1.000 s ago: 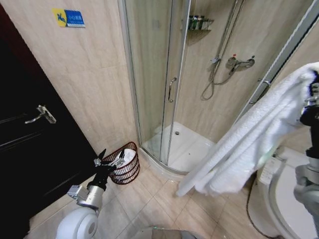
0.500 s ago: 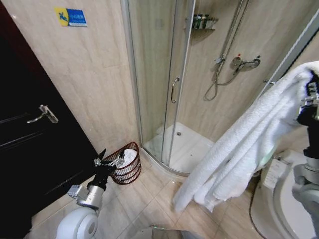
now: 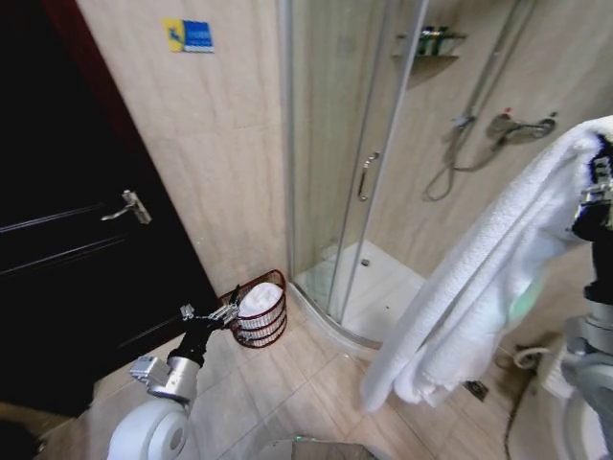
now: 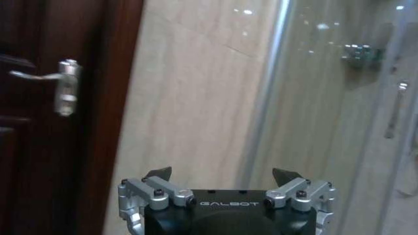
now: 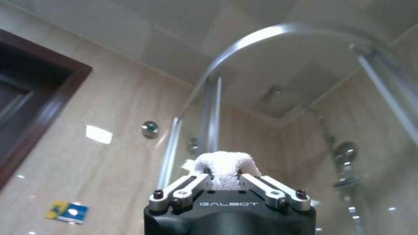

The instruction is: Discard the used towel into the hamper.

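Fingers (image 5: 258, 182) of your right gripper (image 5: 225, 178) are clamped on a fold of the white towel (image 3: 488, 278), a tuft of terry pile bulging up between the two metal tips. You are holding that arm raised high at the right of the head view, wrist turned upward toward the ceiling. From the grip the towel hangs with its long axis running down and toward the robot's left, thick and soft, bunching into loose folds at its lower end above the tiled floor (image 3: 306, 393).

Your left gripper (image 4: 222, 175) sits low, the arm reaching forward from the base, its two dark pointed tips spread apart with nothing between them. It points toward the beige wall beside the dark wooden door (image 3: 67, 249).

You will find the hamper (image 3: 259, 309) standing upright on the floor at the foot of that wall, next to the glass shower enclosure (image 3: 354, 153). It is a round, reddish-brown wire basket with ribbed open sides, and white cloth already lies in it. In the head view your left gripper shows just beside its rim.
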Controlling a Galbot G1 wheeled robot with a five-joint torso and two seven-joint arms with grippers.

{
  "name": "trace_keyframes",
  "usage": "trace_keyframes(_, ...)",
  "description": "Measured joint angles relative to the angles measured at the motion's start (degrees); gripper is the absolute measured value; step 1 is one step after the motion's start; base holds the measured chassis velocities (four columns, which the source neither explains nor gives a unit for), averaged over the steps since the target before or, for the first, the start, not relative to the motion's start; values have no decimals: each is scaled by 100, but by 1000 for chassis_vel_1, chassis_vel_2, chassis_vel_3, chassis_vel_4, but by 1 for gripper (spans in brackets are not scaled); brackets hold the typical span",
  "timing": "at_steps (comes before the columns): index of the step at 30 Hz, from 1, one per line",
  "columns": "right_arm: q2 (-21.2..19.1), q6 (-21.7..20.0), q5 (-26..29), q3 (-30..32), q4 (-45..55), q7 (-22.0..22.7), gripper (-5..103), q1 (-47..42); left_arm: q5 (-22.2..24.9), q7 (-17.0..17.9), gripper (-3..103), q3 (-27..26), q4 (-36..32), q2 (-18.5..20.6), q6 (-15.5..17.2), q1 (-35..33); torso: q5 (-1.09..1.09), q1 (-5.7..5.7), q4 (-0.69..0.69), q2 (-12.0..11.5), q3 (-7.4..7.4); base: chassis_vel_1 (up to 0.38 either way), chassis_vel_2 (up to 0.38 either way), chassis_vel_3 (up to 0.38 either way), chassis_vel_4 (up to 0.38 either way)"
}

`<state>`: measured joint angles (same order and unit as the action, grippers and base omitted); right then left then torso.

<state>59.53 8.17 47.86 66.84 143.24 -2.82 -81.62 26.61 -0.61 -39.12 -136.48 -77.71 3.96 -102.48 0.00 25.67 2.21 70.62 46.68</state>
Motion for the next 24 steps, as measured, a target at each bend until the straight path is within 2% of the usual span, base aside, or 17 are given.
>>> trace_keyframes(20,37,-41,-42,7,0,-4,7,1,0,0,100,0,0,0,0,-1,-1,0,3,0,0,123,123,121,124)
trace_keyframes(24,39,-55,-89,-6,0,-8,7,3,0,0,100,0,0,0,0,0,0,1,1,0,0,24,38,38,32)
